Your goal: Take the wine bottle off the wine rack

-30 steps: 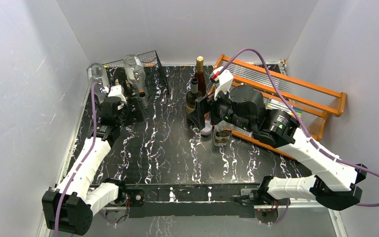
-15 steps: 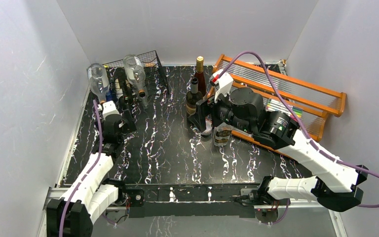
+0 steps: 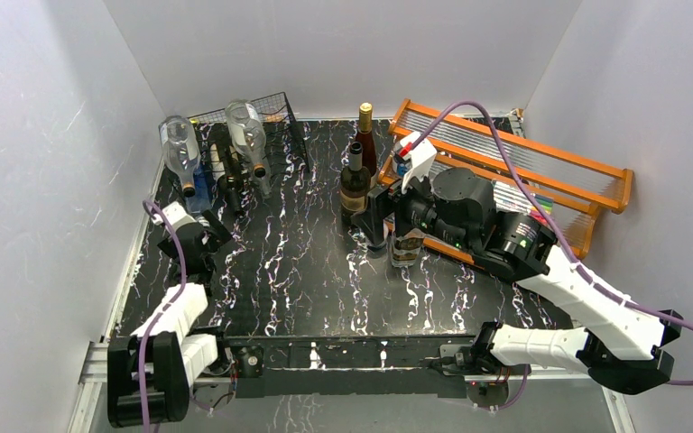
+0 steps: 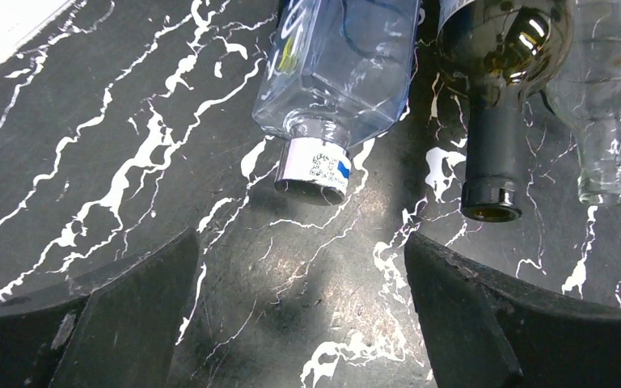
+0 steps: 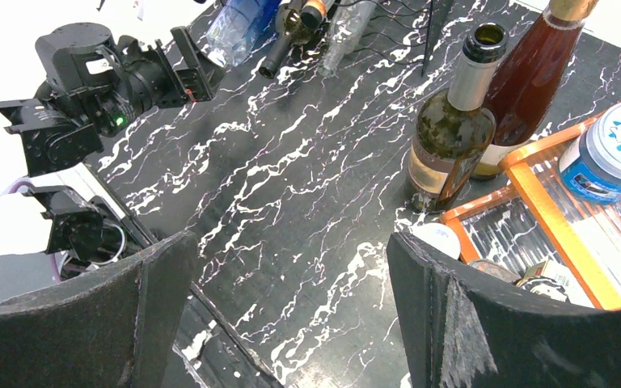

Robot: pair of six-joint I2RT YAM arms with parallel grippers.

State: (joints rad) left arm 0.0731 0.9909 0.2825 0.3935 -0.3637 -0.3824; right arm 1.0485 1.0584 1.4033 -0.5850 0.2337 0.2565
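The black wire wine rack [image 3: 284, 104] stands at the back left. It holds a dark glass wine bottle [image 3: 227, 170] between two clear bottles [image 3: 179, 149], necks pointing toward me. In the left wrist view the dark neck [image 4: 492, 166] lies right of a clear square bottle with a white cap [image 4: 315, 166]. My left gripper [image 3: 213, 229] [image 4: 303, 315] is open and empty, low over the table, a short way in front of the necks. My right gripper [image 3: 372, 216] [image 5: 291, 307] is open and empty mid-table.
A green wine bottle [image 3: 355, 180] [image 5: 453, 129] and a reddish bottle with a gold top [image 3: 366, 135] stand upright by my right gripper. An orange wooden shelf [image 3: 541, 171] with a blue-lidded tub [image 5: 614, 153] lies to the right. White walls enclose the table.
My left arm has pulled back from the rack toward the near edge, open and empty. The bottles stay in the rack. My right arm has barely moved.
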